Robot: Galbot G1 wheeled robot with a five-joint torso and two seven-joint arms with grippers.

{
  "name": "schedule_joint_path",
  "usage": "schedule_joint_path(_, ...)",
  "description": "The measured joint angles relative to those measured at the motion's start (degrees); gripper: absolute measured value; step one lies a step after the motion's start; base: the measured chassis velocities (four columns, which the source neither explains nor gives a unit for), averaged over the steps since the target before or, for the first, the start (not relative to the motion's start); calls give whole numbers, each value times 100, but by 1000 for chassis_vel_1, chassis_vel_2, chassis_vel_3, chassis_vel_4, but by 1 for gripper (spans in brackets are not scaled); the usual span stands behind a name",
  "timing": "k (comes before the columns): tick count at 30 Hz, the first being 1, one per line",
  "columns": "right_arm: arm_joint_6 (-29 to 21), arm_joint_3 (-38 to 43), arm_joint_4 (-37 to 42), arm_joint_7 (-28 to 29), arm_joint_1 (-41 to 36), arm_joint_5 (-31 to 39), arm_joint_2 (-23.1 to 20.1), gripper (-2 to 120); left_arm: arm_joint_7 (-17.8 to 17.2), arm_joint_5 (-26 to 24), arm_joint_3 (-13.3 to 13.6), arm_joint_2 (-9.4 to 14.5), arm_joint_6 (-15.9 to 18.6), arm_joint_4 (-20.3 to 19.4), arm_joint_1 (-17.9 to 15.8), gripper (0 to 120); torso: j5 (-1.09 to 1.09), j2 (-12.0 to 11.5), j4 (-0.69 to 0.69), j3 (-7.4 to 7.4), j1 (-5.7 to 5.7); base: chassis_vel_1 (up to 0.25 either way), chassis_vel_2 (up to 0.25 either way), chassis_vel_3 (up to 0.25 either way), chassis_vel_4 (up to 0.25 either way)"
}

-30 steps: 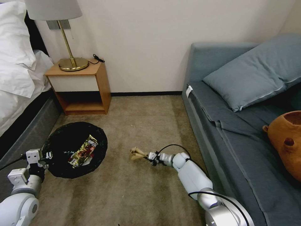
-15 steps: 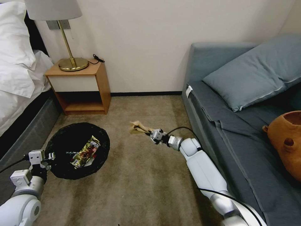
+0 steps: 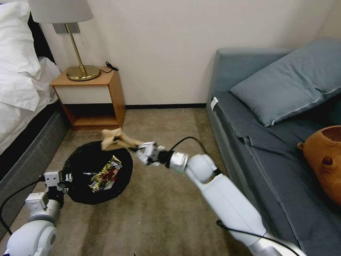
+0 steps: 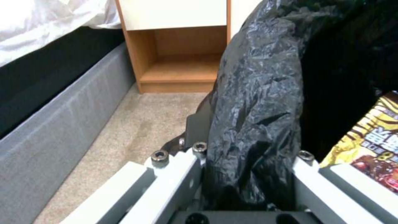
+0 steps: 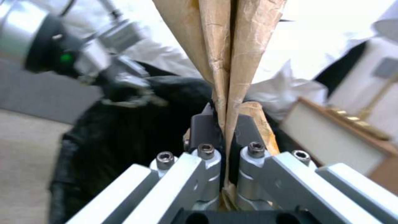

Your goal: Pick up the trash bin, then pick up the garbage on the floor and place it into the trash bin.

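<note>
Head view: our right gripper (image 3: 139,152), fingers clenched on the paper bag (image 3: 114,139), has swung it over the trash bin (image 3: 100,173), whose rim our left gripper (image 3: 61,176) grasps; release seems near.

right hand (image 5: 226,130) pinching tan paper bag (image 5: 224,46), black-lined trash bin (image 5: 124,130) beyond.

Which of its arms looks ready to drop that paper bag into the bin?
The right: the right gripper pinches the paper bag over the trash bin's far rim, while the left gripper grips its left rim.
</note>
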Motion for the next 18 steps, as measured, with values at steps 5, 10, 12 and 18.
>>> schedule_joint_path(5,309,-181,-845,15,102,-83,325,0,-38,12,65,-18,43,-75,3,3,0,0,0,0,0,0,0,0,0)
schedule_joint_path(10,354,-226,-1159,208,152,-118,385,0,-29,12,27,-27,39,-62,36,3,0,0,0,0,0,0,0,0,0)
schedule_joint_path(12,428,-251,-1551,482,214,-311,480,0,-12,11,15,-51,33,-18,46,3,0,0,0,0,0,0,0,0,0)
schedule_joint_path(18,582,-242,-1861,610,182,-635,616,17,-4,35,35,-65,31,15,24,3,0,0,0,0,0,0,0,0,0)
